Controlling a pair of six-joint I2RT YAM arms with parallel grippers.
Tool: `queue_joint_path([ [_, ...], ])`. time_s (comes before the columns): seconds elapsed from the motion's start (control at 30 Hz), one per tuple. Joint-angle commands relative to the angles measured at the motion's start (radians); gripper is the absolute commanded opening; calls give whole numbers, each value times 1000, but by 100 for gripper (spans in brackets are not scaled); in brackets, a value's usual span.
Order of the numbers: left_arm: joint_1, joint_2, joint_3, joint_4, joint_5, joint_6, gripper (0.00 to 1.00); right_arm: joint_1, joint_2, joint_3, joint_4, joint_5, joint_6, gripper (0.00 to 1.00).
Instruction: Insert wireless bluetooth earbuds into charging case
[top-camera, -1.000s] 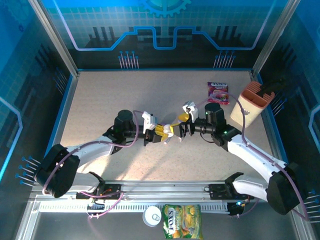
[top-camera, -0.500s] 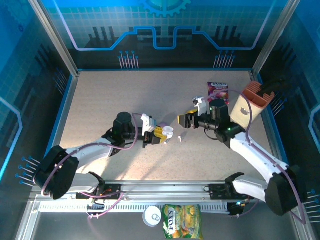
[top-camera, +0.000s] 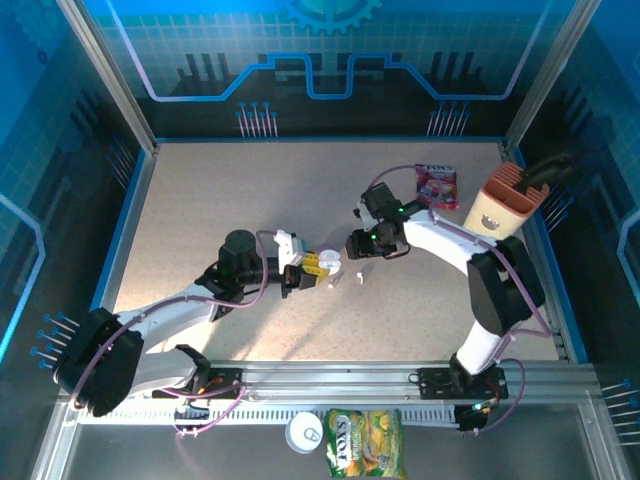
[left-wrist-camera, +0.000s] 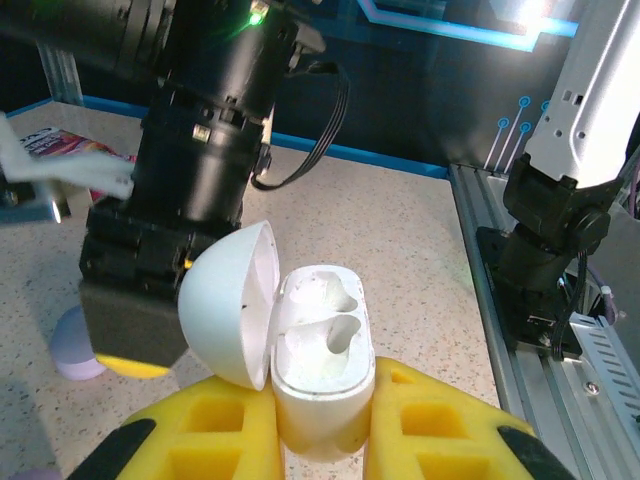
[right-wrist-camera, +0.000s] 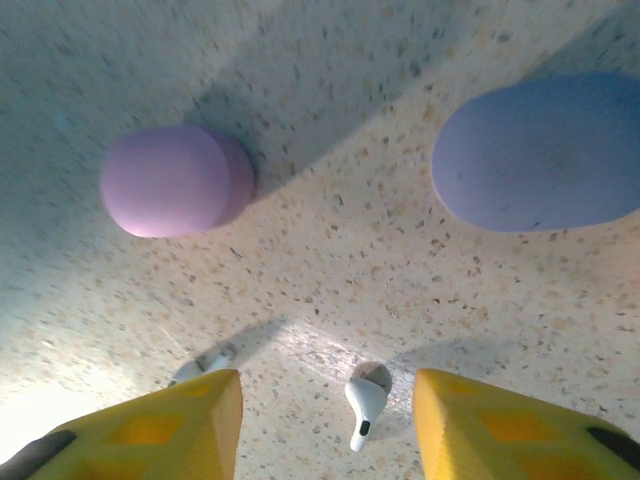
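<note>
My left gripper (left-wrist-camera: 325, 415) is shut on the white charging case (left-wrist-camera: 320, 355), whose lid (left-wrist-camera: 225, 300) is flipped open to the left and whose two sockets are empty. From above, the left gripper (top-camera: 312, 268) holds the charging case (top-camera: 328, 261) mid-table. My right gripper (right-wrist-camera: 328, 410) points down at the tabletop, its yellow fingers (right-wrist-camera: 180, 415) apart. A white earbud (right-wrist-camera: 365, 398) lies on the table between them, touching neither. A second white earbud (right-wrist-camera: 200, 368) peeks out behind the left finger. In the top view the right gripper (top-camera: 358, 248) hovers just right of the case.
A lilac pebble case (right-wrist-camera: 175, 180) and a bluish one (right-wrist-camera: 540, 150) lie just beyond the earbuds. A purple snack packet (top-camera: 436, 185) and a beige holder (top-camera: 508, 205) stand at the back right. A can (top-camera: 303, 432) and a snack bag (top-camera: 365, 440) sit past the front rail.
The right arm has folded in and its gripper has tipped down over the earbuds, jaws narrowing. The left gripper has drifted slightly left with the open case.
</note>
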Motion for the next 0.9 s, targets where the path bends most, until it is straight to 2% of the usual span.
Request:
queue_joint_path([
  [0.0, -5, -24, -15, -29, -10, 27, 18, 5, 61, 63, -138, 22, -34, 44],
  [0.3, -5, -9, 2, -67, 2, 64, 17, 10, 159, 98, -178, -10, -66, 38],
  [0.87, -6, -5, 4, -78, 5, 73, 17, 21, 180, 73, -172, -40, -66, 31],
])
